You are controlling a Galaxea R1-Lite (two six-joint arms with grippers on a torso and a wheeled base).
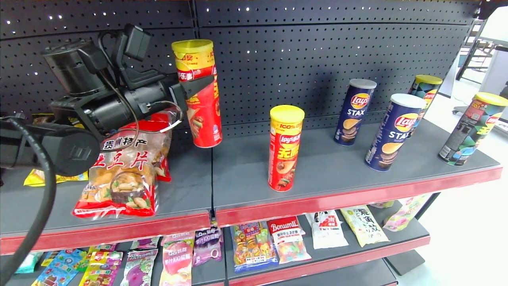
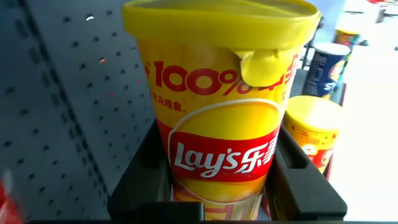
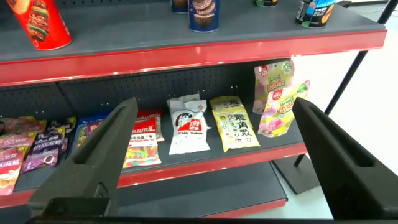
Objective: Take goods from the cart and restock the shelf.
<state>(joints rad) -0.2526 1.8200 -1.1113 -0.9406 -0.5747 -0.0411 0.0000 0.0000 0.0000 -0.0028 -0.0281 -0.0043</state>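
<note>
Front: my right gripper [image 3: 214, 107], jaws wide apart, holding nothing. Left of centre: my left gripper [image 1: 198, 85], clamped on the red cylindrical chip can with yellow plastic lid [image 1: 204, 119], slightly tilted over the grey red-edged shelf [image 1: 317, 167]. Behind: black pegboard [image 1: 297, 59].
</note>
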